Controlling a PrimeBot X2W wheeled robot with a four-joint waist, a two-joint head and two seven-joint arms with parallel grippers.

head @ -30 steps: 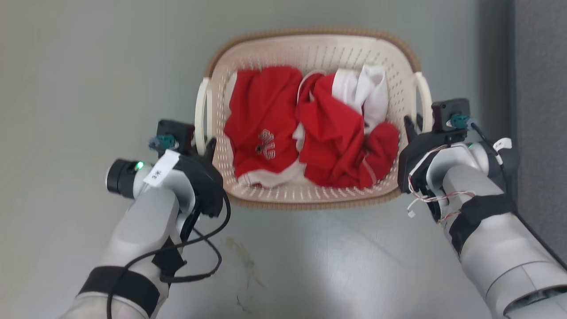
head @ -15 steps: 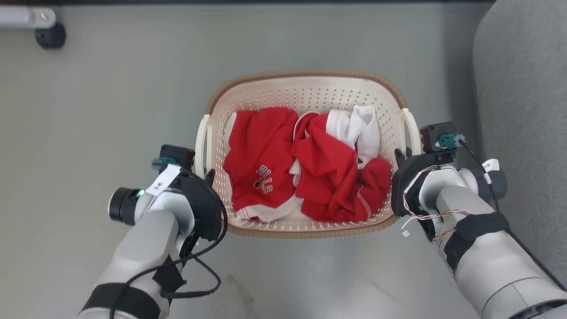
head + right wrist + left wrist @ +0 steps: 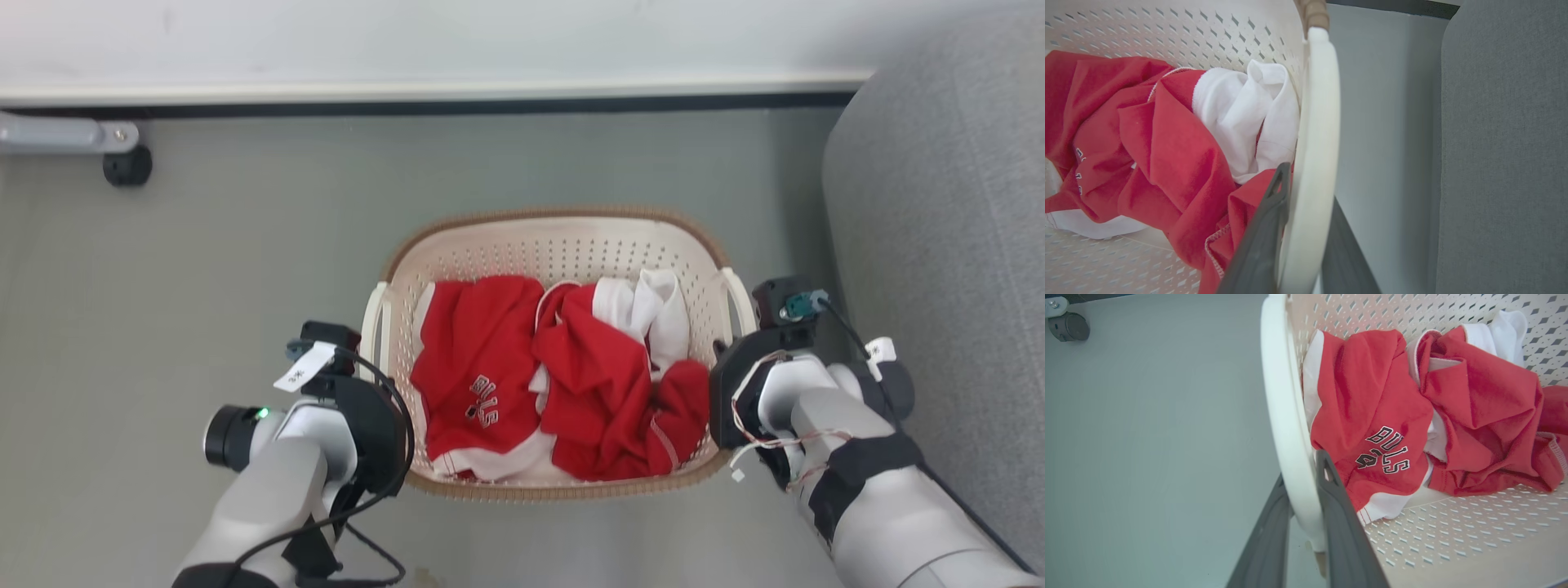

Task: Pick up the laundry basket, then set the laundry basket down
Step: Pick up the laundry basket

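Observation:
The laundry basket (image 3: pixel 457 222), cream perforated plastic with a brown woven-look rim, holds red and white clothes (image 3: pixel 571 367) and sits between my two arms. My left gripper (image 3: pixel 1301 467) is shut on the basket's white left handle (image 3: pixel 1280 396), one dark finger on each side of it. My right gripper (image 3: pixel 1308 183) is shut the same way on the white right handle (image 3: pixel 1319 102). In the head view the left gripper (image 3: pixel 377 367) and right gripper (image 3: pixel 725 353) sit at the two handles, their fingers mostly hidden by the wrists.
A grey upholstered piece (image 3: pixel 939 245) stands close on the right of the basket, also in the right wrist view (image 3: pixel 1502 143). A white wall with a dark baseboard (image 3: pixel 408 104) runs beyond the basket. A black caster (image 3: pixel 126 166) on a grey leg is at far left.
The camera has moved: wall, baseboard and caster came into view, and the basket sits lower and slightly smaller in the picture. Both grippers have stayed on the handles.

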